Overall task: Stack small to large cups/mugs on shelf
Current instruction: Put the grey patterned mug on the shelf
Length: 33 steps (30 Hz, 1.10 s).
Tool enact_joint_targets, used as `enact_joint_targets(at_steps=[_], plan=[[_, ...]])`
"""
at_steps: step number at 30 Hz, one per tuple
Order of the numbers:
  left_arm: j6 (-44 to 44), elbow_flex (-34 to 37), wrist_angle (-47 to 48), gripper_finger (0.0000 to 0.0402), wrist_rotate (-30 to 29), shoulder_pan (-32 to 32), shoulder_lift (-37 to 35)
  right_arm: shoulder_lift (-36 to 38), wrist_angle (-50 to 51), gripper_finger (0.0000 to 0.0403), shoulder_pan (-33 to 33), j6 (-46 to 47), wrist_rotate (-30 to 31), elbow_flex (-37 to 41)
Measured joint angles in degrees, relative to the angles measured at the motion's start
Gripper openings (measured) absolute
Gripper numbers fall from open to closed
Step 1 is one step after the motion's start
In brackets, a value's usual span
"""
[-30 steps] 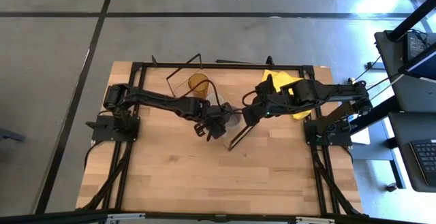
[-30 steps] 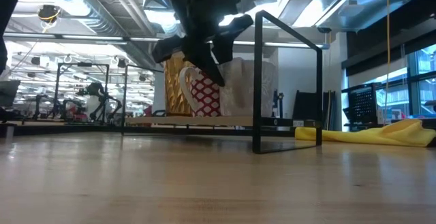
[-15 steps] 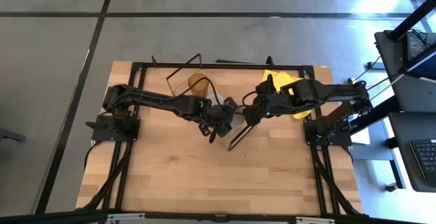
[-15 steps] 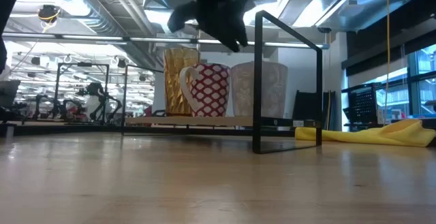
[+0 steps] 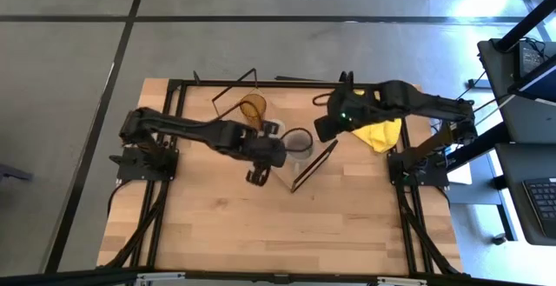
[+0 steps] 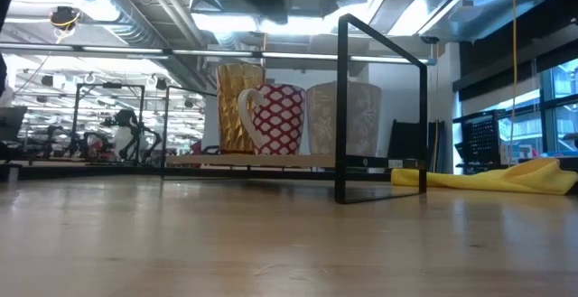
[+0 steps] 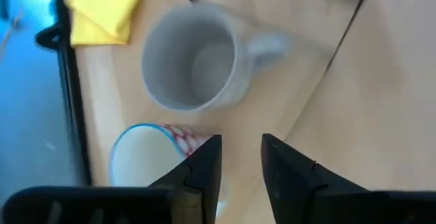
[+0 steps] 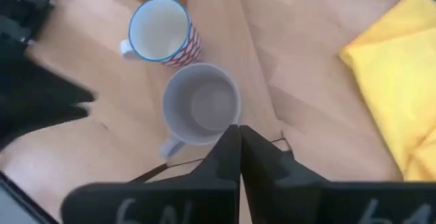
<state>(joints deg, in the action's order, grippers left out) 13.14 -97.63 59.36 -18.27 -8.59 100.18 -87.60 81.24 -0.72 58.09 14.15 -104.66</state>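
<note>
Three cups stand in a row on the shelf's light-wood board [image 6: 271, 159]. They are the amber tumbler [image 6: 237, 107], the white mug with a red pattern [image 6: 275, 119] and the grey mug [image 6: 343, 119]. In the high view the tumbler [image 5: 253, 108] is farthest and the grey mug [image 5: 298, 140] is nearest the shelf's black wire frame [image 5: 314, 164]. My left gripper [image 5: 254, 175] hovers open, just near-left of the mugs; its wrist view looks down on the grey mug [image 7: 194, 64]. My right gripper [image 8: 238, 157] is shut and empty above and right of the grey mug [image 8: 201, 105].
A yellow cloth [image 5: 380, 129] lies on the table right of the shelf, under my right arm. The shelf's second wire frame [image 5: 234, 88] stands at the far left. The near half of the wooden table [image 5: 278, 225] is bare wood.
My left gripper has drawn back from the grey mug and risen to the top edge of the low view. My right gripper went toward the far edge. The grey mug has shifted a little to the right on the shelf; the other two cups have stayed in place.
</note>
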Motion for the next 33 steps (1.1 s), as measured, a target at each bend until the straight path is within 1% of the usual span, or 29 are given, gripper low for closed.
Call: enact_joint_targets(at_steps=[4,7,10,13,15,18,21,26,33], plan=[[-20.1,0.4,-3.5,0.0096,-3.2,-4.0,-1.9,-1.1,-1.0,0.0004,-4.9,-4.2,-5.2,0.0],[-32.8,0.4,-4.8,0.0096,-7.1,-7.1,-2.0,-1.9,-1.4,0.0003,-9.3,-7.4,-9.5,0.0],[-41.8,1.1,-4.9,0.0096,-11.1,-9.8,-1.8,-3.1,-2.2,0.0002,-13.8,-10.7,-14.6,0.0],[-50.0,4.7,-4.6,0.0096,-12.1,-11.2,-1.5,-4.7,-2.4,0.0002,-17.8,-13.9,-20.1,0.0],[-54.5,7.8,-5.5,0.0096,-12.7,-11.7,-1.4,-6.3,-2.4,0.0002,-19.9,-16.2,-22.6,0.0],[-60.5,12.9,-8.0,0.0096,-12.8,-12.1,-1.4,-9.0,-2.7,0.0002,-22.5,-19.6,-26.3,0.0],[-64.9,17.1,-13.9,0.0096,-12.5,-12.3,-1.4,-11.8,-4.2,0.0002,-24.4,-22.7,-29.1,0.0],[-67.1,20.9,-22.9,0.0096,-12.4,-11.4,-1.4,-16.1,-5.8,0.0001,-26.5,-26.7,-32.4,0.0],[-70.1,25.3,-29.0,0.0096,-12.3,-7.3,-1.4,-21.0,-5.1,0.0001,-28.1,-33.1,-34.9,0.0]])
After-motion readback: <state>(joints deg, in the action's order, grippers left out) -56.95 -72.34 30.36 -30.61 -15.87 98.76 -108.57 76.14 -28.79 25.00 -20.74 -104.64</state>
